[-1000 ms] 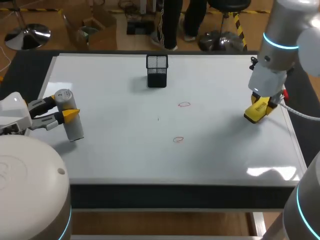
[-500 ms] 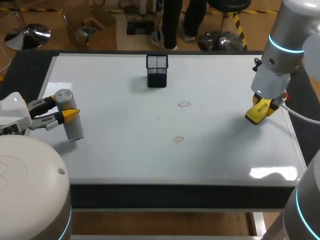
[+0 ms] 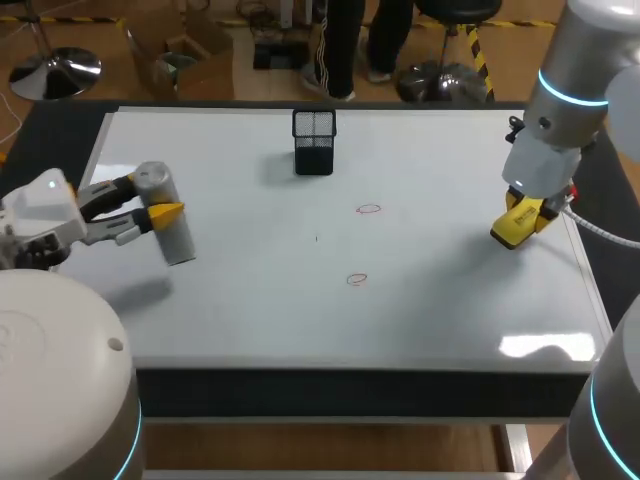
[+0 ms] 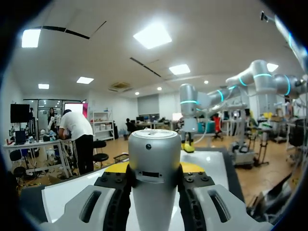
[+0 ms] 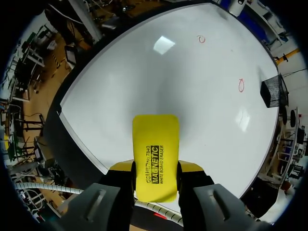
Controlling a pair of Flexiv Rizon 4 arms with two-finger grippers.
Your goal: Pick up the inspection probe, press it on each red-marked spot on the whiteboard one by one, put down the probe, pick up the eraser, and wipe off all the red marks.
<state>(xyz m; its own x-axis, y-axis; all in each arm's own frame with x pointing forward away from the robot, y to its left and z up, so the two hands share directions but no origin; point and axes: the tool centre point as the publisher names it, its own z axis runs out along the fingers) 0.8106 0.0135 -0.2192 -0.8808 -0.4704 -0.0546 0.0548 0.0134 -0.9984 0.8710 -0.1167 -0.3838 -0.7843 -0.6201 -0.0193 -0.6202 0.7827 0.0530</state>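
Clasping probe point(image 3: 175, 238), left hand point(image 3: 150, 200); right hand point(image 5: 155, 169) clasps eraser point(image 5: 155, 139).

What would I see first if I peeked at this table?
Probably the silver probe, held over the whiteboard's left side by the left end effector. Then the yellow eraser, gripped by the right end effector at the board's right edge, and two small red rings near the middle.
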